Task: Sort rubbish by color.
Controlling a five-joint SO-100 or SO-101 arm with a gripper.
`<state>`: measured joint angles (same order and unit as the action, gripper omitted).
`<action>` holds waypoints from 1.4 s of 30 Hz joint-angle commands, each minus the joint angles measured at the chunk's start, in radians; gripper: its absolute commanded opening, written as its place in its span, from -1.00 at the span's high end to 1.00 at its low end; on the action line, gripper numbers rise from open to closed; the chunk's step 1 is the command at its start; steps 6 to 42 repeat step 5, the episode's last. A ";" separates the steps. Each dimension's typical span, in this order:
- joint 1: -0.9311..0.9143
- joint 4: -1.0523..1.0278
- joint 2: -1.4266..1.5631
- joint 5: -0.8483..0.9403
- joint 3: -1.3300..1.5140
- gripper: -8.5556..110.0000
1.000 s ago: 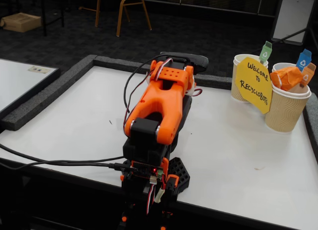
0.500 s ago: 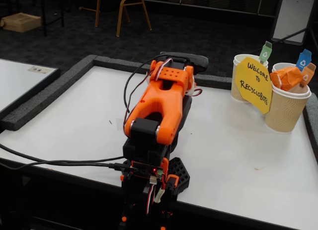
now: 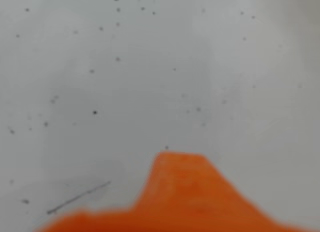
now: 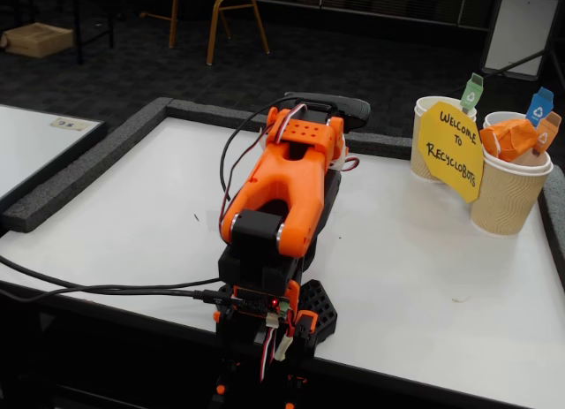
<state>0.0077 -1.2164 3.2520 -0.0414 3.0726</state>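
Gripper [image 3: 177, 192] low over bare white table [image 4: 424, 276], blurred orange in wrist view; we cannot tell its state. Orange wad [image 4: 508, 137] sits in cup [image 4: 508, 193].

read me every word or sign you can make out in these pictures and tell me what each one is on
"WELCOME TO RECYCLOBOTS": hand-lettered on the yellow sign fixed to the paper cups.
Recycling symbols, no words: on the green tag, blue tag and orange tag.
Wrist view: only specks on the table, no text.
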 commanded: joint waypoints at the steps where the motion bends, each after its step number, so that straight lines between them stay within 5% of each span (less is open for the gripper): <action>1: 0.008 0.000 0.035 -0.018 -0.057 0.85; 42: 0.008 0.000 0.035 -0.018 -0.057 0.85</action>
